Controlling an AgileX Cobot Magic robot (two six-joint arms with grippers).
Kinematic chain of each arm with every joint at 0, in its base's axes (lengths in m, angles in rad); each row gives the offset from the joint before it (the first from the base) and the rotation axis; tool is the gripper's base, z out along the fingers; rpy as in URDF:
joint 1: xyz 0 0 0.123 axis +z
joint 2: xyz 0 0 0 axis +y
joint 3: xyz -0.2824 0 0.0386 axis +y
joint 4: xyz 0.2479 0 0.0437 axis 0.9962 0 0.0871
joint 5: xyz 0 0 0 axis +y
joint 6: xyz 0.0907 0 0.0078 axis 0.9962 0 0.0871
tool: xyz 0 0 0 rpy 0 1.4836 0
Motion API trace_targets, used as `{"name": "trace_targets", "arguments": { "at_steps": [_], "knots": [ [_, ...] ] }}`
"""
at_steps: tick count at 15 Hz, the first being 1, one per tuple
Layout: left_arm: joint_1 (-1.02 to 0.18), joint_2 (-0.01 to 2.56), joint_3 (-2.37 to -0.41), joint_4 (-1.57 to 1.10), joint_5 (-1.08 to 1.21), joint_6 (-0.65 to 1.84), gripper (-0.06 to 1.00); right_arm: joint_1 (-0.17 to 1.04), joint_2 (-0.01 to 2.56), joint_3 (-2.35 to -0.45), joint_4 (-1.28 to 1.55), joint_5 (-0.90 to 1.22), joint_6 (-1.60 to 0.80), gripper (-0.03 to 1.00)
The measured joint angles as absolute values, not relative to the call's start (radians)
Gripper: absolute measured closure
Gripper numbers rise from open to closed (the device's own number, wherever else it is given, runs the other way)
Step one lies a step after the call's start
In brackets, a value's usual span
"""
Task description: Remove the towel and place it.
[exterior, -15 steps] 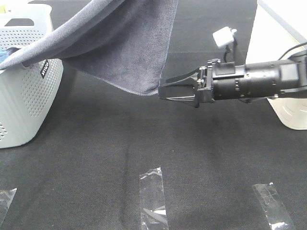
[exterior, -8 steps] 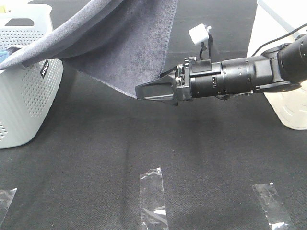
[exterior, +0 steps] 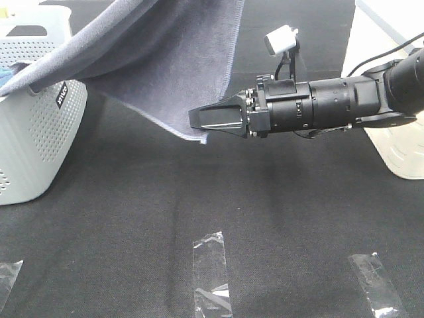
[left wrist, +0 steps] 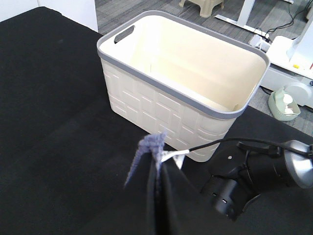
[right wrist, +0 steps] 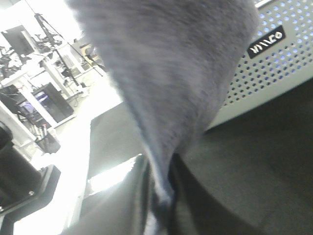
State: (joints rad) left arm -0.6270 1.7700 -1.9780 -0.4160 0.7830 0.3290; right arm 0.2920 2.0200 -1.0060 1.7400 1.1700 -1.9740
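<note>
**Both grippers pinch the towel, slung above the table**

The right arm reaches level across the exterior high view from the right. Its right gripper is turned on edge, and its jaws are closed on the lowest corner of the towel at the stitched hem. The right wrist view shows the grey terry squeezed between the two fingers.

The left gripper is out of the high view. Its own camera shows its jaws pressed together with a tuft of towel sticking out at the tips.

The towel hangs as a sloping sheet. One end lies over the rim of the white perforated basket at the left, and the rest rises past the top edge.

The black tabletop lies open under the pinched corner, bare down to the tape strips. A cream basket stands at the right edge, behind the arm.
</note>
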Motion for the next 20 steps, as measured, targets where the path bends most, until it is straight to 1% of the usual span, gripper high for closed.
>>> {"name": "trace_targets", "arguments": {
  "at_steps": [1,2,3,6,10,12,14,16,17,18,20],
  "knots": [
    [-0.627,1.770,-1.978,-0.409,0.782,0.329,0.94,0.292,2.020,-1.006,1.740,1.179,-1.974,0.94],
    [-0.627,1.770,-1.978,-0.394,0.778,0.329,0.94,0.292,2.020,-1.006,1.740,1.187,-1.971,0.97],
    [-0.627,1.770,-1.978,-0.383,0.775,0.329,0.94,0.292,2.020,-1.006,1.740,1.188,-1.958,0.97],
    [-0.627,1.770,-1.978,-0.283,0.762,0.295,0.94,0.292,2.020,-1.006,1.740,1.189,-1.777,0.97],
    [-0.627,1.770,-1.978,-0.026,0.812,0.069,0.94,0.292,1.971,-1.008,1.734,1.181,-1.485,0.97],
    [-0.627,1.770,-1.978,0.122,0.867,-0.032,0.94,0.292,1.894,-1.042,1.653,1.129,-1.343,0.97],
    [-0.627,1.776,-1.978,0.240,0.908,-0.109,0.94,0.292,1.812,-1.103,1.464,1.025,-1.116,0.97],
    [-0.627,1.799,-1.978,0.291,0.924,-0.156,0.94,0.292,1.757,-1.202,1.172,0.954,-0.821,0.97],
    [-0.627,1.813,-1.978,0.298,0.924,-0.163,0.94,0.292,1.744,-1.261,0.996,0.951,-0.660,0.97],
    [-0.624,1.837,-1.978,0.306,0.901,-0.166,0.94,0.292,1.739,-1.364,0.755,0.970,-0.453,0.97],
    [-0.608,1.855,-1.978,0.307,0.807,-0.168,0.94,0.292,1.739,-1.503,0.501,1.030,-0.261,0.97]
  ]
}}
